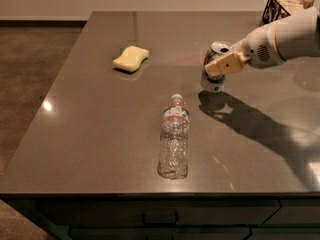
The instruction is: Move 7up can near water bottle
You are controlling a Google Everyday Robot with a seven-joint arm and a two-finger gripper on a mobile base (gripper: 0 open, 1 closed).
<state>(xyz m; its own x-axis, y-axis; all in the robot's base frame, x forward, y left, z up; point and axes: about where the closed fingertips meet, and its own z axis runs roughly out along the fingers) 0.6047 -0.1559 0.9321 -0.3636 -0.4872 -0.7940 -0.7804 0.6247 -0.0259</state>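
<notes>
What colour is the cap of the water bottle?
The cap is white, in the camera view. The gripper holds the 7up can above the table.

The green-and-white can (212, 82) is being held upright by the gripper (219, 65), beyond and right of the clear bottle (174, 136), which is lying on its side, white cap pointing away.
</notes>
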